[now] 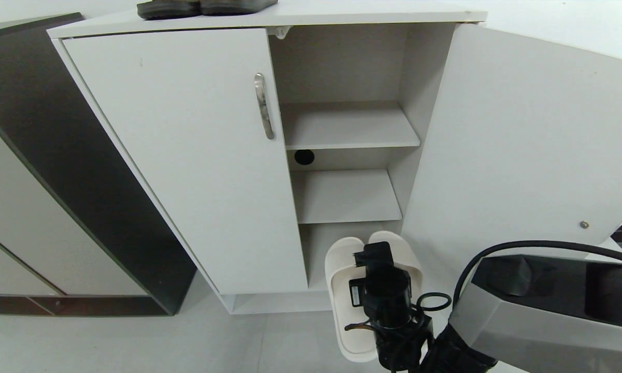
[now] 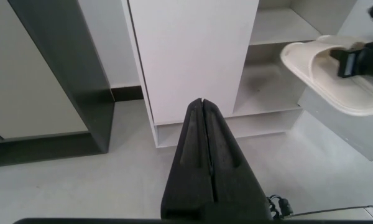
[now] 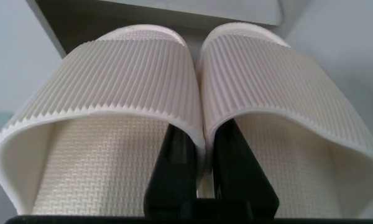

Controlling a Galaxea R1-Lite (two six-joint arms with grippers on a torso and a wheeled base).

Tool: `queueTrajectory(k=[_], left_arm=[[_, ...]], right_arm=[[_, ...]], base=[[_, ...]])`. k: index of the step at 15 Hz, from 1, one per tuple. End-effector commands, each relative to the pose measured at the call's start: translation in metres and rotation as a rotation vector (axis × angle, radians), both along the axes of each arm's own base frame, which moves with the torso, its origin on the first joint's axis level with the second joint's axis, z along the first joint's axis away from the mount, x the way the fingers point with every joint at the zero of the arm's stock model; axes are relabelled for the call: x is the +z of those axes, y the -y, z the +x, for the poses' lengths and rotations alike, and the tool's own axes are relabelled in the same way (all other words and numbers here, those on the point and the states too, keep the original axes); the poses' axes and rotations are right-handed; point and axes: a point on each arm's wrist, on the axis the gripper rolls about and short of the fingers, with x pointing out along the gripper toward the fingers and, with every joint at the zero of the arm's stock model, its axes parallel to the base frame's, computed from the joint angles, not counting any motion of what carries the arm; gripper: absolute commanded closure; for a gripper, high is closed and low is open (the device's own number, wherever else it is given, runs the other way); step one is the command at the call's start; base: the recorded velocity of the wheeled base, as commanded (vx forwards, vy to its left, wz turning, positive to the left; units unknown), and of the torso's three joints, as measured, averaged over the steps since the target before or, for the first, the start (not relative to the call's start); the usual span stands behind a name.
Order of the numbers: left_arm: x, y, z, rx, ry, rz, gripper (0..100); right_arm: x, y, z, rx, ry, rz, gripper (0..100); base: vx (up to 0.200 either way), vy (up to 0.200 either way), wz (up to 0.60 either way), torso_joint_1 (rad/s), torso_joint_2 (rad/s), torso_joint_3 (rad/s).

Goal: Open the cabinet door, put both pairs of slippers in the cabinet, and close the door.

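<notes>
Down low, right gripper [image 3: 202, 142] pinched white slippers [image 3: 130, 81] by their inner side walls, toes at the cabinet's [image 1: 373, 11] bottom compartment, right door [image 1: 523, 145] open, left door [image 1: 186, 155] closed, dark slippers [image 1: 202, 7] on cabinet top, left gripper [image 2: 202, 109] pressed together.

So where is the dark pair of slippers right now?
In the head view, the dark slippers sit on top of the cabinet, above its closed left door.
</notes>
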Motion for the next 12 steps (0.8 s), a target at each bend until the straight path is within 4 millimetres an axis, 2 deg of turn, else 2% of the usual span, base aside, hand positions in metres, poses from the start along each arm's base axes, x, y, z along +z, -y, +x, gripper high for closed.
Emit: queueTrajectory(k=[1,7,12], left_arm=[[0.0,0.0,0.0,0.0,-0.002,0.0,100],[0.0,0.0,0.0,0.002,-0.002,-0.003,100],[0.0,0.0,0.0,0.002,-0.002,-0.005,100]], right_arm=[[0.006,0.011,-0.009,-0.001,-0.002,-0.008,100],[0.003,0.032,0.005,-0.063,-0.016,-0.039,100],[0.002,0.038,0.008,-0.08,-0.023,-0.046,100]], base=[[0.0,0.0,0.0,0.0,0.0,0.0],[0.0,0.0,0.0,0.0,0.0,0.0],[0.0,0.0,0.0,0.0,0.0,0.0]])
